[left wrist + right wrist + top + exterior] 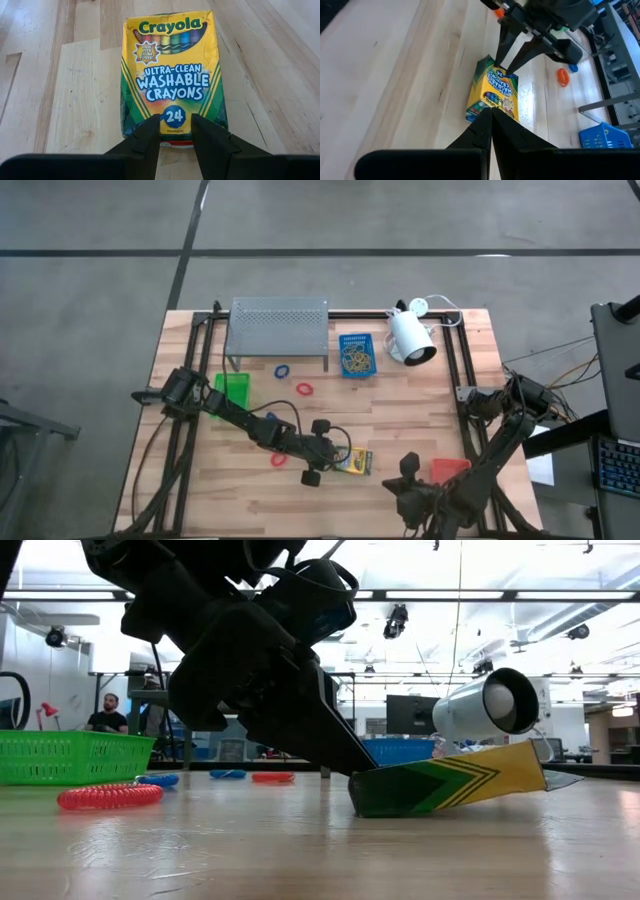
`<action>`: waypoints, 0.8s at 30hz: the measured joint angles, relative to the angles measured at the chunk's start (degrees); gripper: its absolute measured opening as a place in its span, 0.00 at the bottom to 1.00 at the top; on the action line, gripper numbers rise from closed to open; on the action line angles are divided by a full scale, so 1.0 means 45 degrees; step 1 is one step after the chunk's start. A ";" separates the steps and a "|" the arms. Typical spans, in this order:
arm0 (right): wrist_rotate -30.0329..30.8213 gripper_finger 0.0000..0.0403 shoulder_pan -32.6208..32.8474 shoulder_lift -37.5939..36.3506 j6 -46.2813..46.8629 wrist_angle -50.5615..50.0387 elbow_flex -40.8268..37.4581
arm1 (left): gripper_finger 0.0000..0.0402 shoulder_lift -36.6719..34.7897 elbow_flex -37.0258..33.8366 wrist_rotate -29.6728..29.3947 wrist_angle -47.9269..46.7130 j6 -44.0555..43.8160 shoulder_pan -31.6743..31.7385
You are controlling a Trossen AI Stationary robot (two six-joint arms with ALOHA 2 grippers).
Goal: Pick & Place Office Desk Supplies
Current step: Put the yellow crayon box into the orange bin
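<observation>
A yellow and green crayon box [170, 75] sits just right of the table's middle, near the front [353, 463]. It is tilted: its "24" end is down on the wood and its other end [520, 765] is raised. My left gripper [176, 122] reaches in from the table's left and is closed on the "24" end. My right gripper [490, 114] is shut and hovers to the right of the box [400, 472], pointing at it and touching nothing. A red loop [279, 459] lies on the table left of the box. My left gripper has its two fingertips [152, 125] on the box's printed front at the "24" end [175, 131], with a narrow strip of that face between them. The box's corners stick out on both sides. The fingers slant down from the table's left, along the box. The cardboard beside them is creased.
A green tray [234, 390] stands at the left and a blue tray with rubber bands [357, 355] at the back. A red-orange tray [450, 469] sits by the right arm. The grey shelf [280, 328], the white lamp [410, 336], and red [304, 389] and blue [282, 369] loops are farther back.
</observation>
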 joint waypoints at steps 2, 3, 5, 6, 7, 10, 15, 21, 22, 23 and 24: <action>0.0000 0.02 0.0000 0.0000 0.0000 0.0001 0.0009 | 0.29 -0.0005 0.0000 0.0000 0.0000 0.0031 0.0000; -0.0006 0.02 0.0000 0.0005 0.0000 0.0001 0.0009 | 0.29 0.0000 0.0000 -0.0001 0.0000 0.0034 0.0000; -0.0008 0.02 0.0000 0.0005 0.0001 0.0007 0.0009 | 0.29 -0.0002 0.0000 -0.0003 0.0000 0.0034 0.0000; -0.0008 0.02 0.0000 0.0005 0.0005 0.0016 0.0009 | 0.29 0.0000 0.0000 -0.0003 0.0005 0.0034 0.0000; -0.0008 0.02 0.0000 0.0005 0.0005 0.0016 0.0009 | 0.29 0.0000 0.0000 -0.0005 0.0016 0.0035 0.0001; -0.0013 0.02 0.0000 0.0005 0.0010 0.0017 0.0009 | 0.29 0.0000 -0.0005 -0.0005 0.0049 0.0034 0.0005; -0.0017 0.02 -0.0015 0.0005 -0.0151 0.0026 0.0009 | 0.29 0.0000 -0.0005 -0.0004 0.0054 0.0034 0.0010; -0.0017 0.02 -0.0010 0.0005 -0.0167 0.0154 0.0009 | 0.29 0.0000 -0.0005 0.0000 0.0059 0.0034 0.0010; -0.0017 0.02 -0.0010 0.0005 -0.0171 0.0258 0.0010 | 0.29 0.0000 -0.0005 0.0000 0.0063 0.0034 0.0010; -0.0013 0.02 -0.0010 0.0005 -0.0179 0.0291 0.0019 | 0.29 0.0000 -0.0005 0.0000 0.0068 0.0034 0.0010; -0.0013 0.02 -0.0010 0.0005 -0.0205 0.0296 0.0019 | 0.29 0.0000 -0.0005 -0.0005 0.0067 0.0034 0.0010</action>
